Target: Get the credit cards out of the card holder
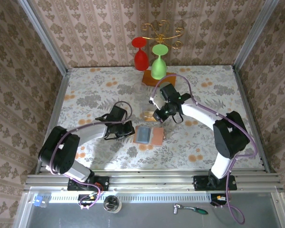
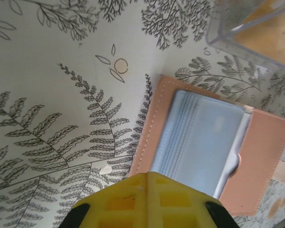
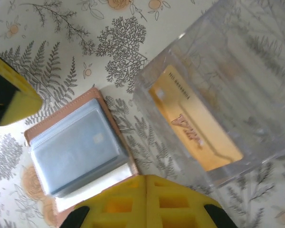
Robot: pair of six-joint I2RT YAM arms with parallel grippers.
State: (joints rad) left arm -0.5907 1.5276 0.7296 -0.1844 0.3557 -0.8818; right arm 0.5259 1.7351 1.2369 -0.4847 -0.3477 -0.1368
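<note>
1. Open holder [image 1: 149,135] lies mid-bench [image 1: 92,90]; cards [image 2: 199,137] blur behind pockets.
2. At its 9 o'clock, left hand [image 1: 128,129], fingers together.
3. At 12 o'clock, right hand [image 1: 160,115], together.
4. Another orange card [image 3: 194,128] in clear box [image 3: 237,57].

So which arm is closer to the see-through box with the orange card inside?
Right. The right arm has its jaws right beside the clear box, on its right side. The left arm has its jaws farther away, by the card holder's left edge.
</note>
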